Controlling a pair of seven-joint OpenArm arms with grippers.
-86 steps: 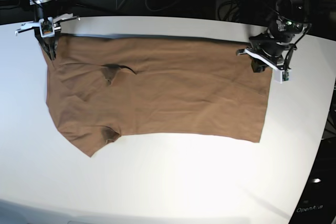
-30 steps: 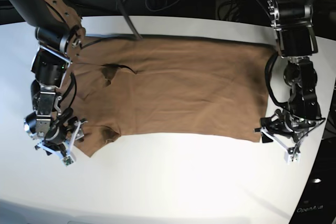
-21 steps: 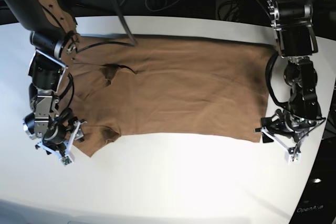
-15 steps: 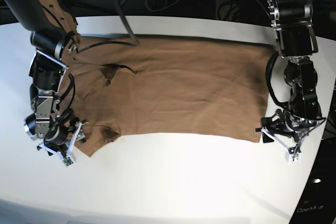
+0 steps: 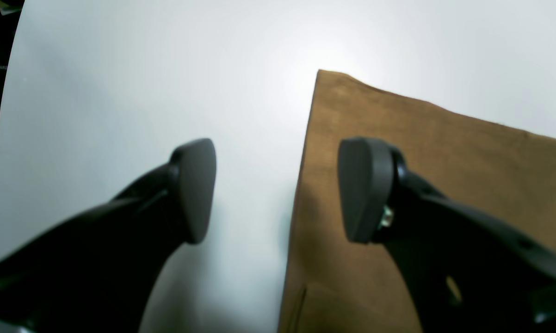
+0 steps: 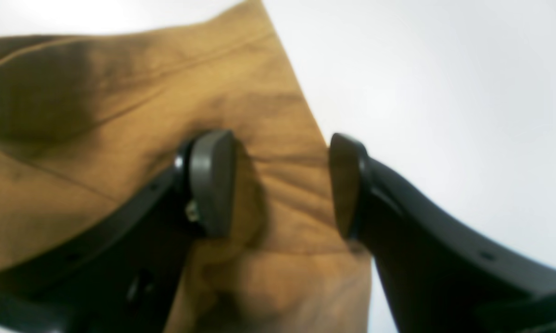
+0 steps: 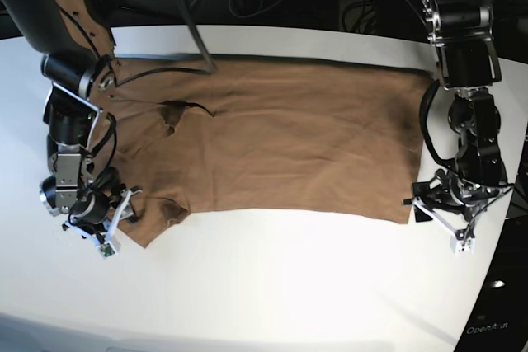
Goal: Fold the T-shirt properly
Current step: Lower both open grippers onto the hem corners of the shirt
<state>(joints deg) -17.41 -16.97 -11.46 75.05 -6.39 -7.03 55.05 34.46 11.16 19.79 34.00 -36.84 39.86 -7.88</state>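
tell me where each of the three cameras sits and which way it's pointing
Base: high over the white table, looking down on the spread T-shirt and both arms.
Left wrist: on the left arm, looking past the left gripper, whose open jaws straddle the shirt's side edge near a corner.
Right wrist: on the right arm, looking past the right gripper, jaws apart around the sleeve edge.
Shared: all three show the T-shirt on the table.

Black arms (image 7: 466,55) (looped cables), white gripper brackets (image 7: 452,218).

Bare table (image 7: 272,286) fwd of T-shirt (image 7: 280,138), both arms over cloth's side edges, cables (image 7: 346,2) probably behind.
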